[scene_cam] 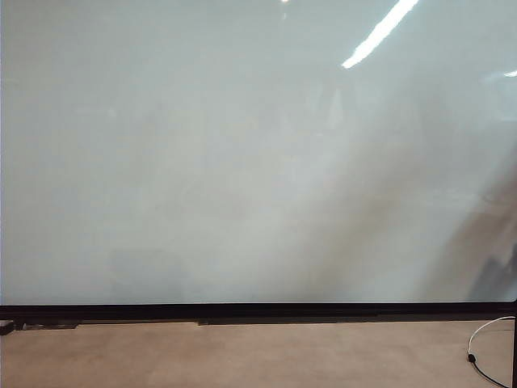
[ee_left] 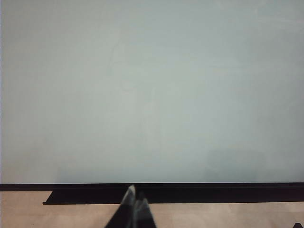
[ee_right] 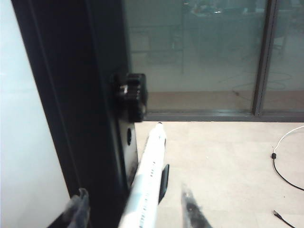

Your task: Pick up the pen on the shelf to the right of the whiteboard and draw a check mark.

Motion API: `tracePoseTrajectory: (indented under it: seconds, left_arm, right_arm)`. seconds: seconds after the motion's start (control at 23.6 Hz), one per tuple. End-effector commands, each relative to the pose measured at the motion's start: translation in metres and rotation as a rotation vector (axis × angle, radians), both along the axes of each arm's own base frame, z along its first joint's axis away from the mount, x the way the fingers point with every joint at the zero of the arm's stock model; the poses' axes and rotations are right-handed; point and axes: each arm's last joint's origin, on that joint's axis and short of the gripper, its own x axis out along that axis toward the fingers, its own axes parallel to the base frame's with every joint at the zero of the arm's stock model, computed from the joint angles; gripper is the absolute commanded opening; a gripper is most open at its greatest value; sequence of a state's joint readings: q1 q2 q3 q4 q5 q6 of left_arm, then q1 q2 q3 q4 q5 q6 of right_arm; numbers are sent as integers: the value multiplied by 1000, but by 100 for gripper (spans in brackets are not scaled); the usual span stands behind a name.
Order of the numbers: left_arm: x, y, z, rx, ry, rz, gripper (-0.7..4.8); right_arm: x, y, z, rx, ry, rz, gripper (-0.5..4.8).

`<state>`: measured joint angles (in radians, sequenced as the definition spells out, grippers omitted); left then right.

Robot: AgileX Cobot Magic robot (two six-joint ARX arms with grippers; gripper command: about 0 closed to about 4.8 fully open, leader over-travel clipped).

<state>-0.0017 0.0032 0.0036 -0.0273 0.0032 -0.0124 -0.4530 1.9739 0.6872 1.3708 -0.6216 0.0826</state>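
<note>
The whiteboard (scene_cam: 242,162) fills the exterior view, with a black frame along its lower edge; no mark shows on it. In the right wrist view the pen (ee_right: 148,175), a white barrel with small print, stands beside the board's black side frame (ee_right: 80,95), against a black clip (ee_right: 164,183). My right gripper (ee_right: 135,210) is open, one finger (ee_right: 78,209) on the frame side and the other finger (ee_right: 192,211) on the floor side, the pen between them with gaps on both sides. My left gripper (ee_left: 135,197) is shut and empty, low in front of the whiteboard (ee_left: 152,95).
A black knob (ee_right: 130,92) juts from the side frame just beyond the pen. A white cable with a black plug (scene_cam: 485,335) lies on the floor at the lower right; the cable (ee_right: 280,161) also shows in the right wrist view. Glass panels (ee_right: 199,57) stand behind.
</note>
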Motion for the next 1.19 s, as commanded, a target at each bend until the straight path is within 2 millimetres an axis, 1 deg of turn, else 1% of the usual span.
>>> tracePoseTrajectory:
  seconds: [0.04, 0.21, 0.34, 0.47, 0.55, 0.85, 0.89, 1.19]
  left_arm:
    - [0, 0, 2, 5, -9, 0, -5]
    - [0, 0, 2, 5, -9, 0, -4]
    - [0, 0, 2, 5, -9, 0, -4]
    - [0, 0, 2, 5, -9, 0, -5]
    - [0, 0, 2, 5, -9, 0, -5]
    - [0, 0, 2, 5, -9, 0, -4]
    - [0, 0, 2, 5, -9, 0, -5]
    - [0, 0, 2, 5, -9, 0, -4]
  right_arm:
    - [0, 0, 2, -2, -13, -5, 251]
    - [1, 1, 2, -1, -14, -15, 250]
    - [1, 1, 2, -1, -14, -14, 228]
    - [1, 1, 2, -1, -13, -15, 228]
    - [1, 1, 2, 3, -5, -15, 207]
    - [1, 1, 1, 6, 1, -14, 193]
    - [1, 1, 1, 6, 1, -13, 168]
    - [1, 1, 1, 5, 0, -12, 165]
